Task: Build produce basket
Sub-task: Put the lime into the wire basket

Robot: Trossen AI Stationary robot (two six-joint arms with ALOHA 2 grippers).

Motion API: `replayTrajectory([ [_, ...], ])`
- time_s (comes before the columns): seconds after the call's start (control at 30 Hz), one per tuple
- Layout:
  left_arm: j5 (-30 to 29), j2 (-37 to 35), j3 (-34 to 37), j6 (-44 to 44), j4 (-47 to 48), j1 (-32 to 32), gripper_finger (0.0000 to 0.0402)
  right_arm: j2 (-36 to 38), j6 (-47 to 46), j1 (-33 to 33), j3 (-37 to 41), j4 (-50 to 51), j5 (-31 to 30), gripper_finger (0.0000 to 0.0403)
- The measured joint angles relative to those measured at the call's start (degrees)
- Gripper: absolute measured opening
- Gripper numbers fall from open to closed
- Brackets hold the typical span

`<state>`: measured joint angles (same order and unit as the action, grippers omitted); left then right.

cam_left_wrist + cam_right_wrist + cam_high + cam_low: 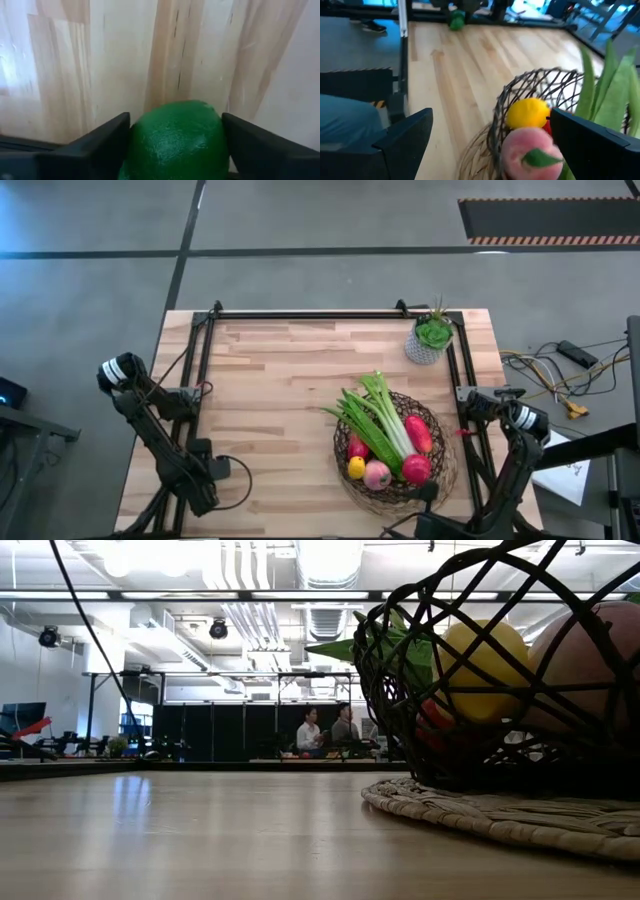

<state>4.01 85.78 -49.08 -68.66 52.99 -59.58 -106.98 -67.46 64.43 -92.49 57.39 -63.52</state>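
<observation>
Left claw (175, 145) grips the lime (175, 137) (basket (445, 470) apart).

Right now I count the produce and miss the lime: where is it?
The lime sits between the left gripper's jaws, seen in the left wrist view, at the table's near left edge, far from the basket.

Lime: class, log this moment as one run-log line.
left gripper: shut on lime | right gripper: open, beside basket | lime not yet in basket
</observation>
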Motion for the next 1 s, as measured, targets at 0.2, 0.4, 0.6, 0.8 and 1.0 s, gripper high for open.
replayTrajectory([
  [0.2,2.6,0.0,-0.4,0.1,-0.2,0.1,0.0228,0.3,-2.0,2.3,0.0,-0.7,2.4,0.0384],
  [0.4,2.8,0.0,-3.0,0.3,0.6,1.1,0.0227,0.3,-4.5,4.7,0.0,-0.9,2.2,0.0384],
  [0.6,-9.2,0.0,-13.2,7.1,-2.6,5.6,0.0226,0.3,-3.7,7.1,-1.6,-0.9,2.0,0.0384],
  [0.8,-24.3,2.3,-24.8,31.0,-21.2,14.2,0.0226,0.4,-0.5,10.2,-4.2,-0.6,-2.5,0.0384],
  [1.0,-23.6,8.0,-29.9,59.3,-45.0,26.4,0.0226,0.4,-9.0,11.0,-4.3,4.7,-5.3,0.0384],
])
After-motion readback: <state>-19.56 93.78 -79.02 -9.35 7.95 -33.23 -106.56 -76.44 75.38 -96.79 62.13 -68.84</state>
